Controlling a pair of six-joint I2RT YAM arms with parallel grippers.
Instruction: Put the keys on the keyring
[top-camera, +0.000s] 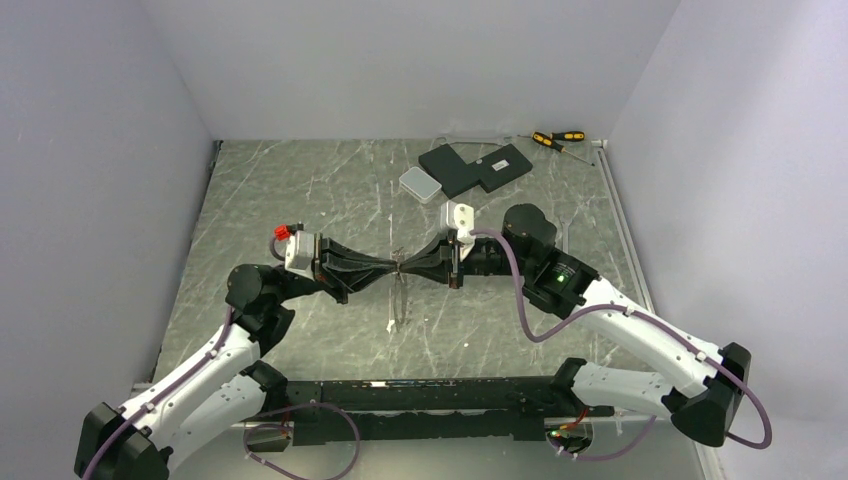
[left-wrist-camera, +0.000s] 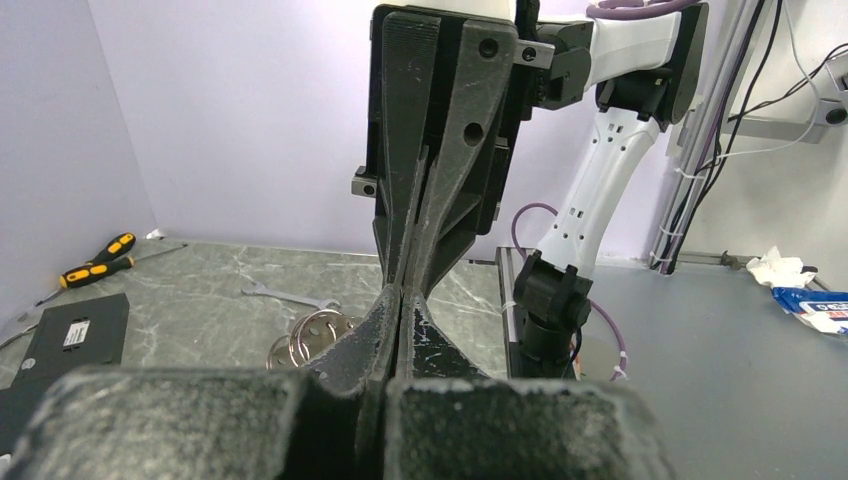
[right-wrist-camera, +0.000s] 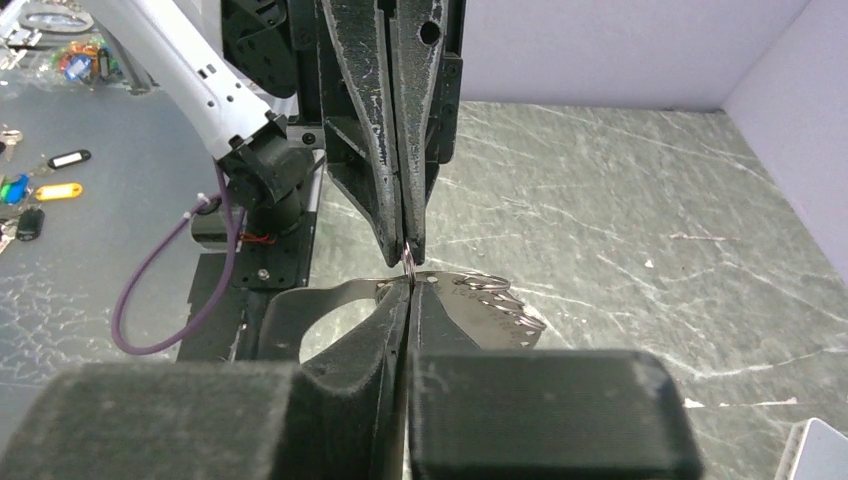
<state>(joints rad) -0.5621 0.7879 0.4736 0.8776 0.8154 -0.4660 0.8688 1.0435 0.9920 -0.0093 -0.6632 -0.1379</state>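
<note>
- The two arms meet nose to nose over the middle of the table (top-camera: 300, 190), tips all but touching. That puts both pinches on the same small piece of metal.
- The left gripper (top-camera: 388, 270) has its jaws pressed fully together. In the right wrist view a small curl of silvery wire sits nipped at its tips. It looks like part of the keyring (top-camera: 398, 305), held up so the loop hangs free.
- From above, the keyring trails down from that meeting point toward the arm bases as a thin oval of wire.
- The right gripper (top-camera: 412, 268) has its fingers drawn in until no gap shows. It bites just below the left's tips, where the wire meets the fanned metal. It seems to be on the keyring too, though exactly what sits between its pads is hard to tell.
- The keys (right-wrist-camera: 490, 300) fan out just beside the right gripper's tips, tiny flat blades with little rings. Whether they are threaded on or only bunched against the wire cannot be told.
- A likely reason for the double pinch is that one claw steadies the wire while the other works the loop. With grips this tight and close, a slip could drop the lot.
- The wrench (left-wrist-camera: 290, 294) lies well apart on the table, behind the grippers in the left wrist view. The screwdrivers (top-camera: 558, 138) and the small white box (top-camera: 420, 183) sit near the back wall.
</note>
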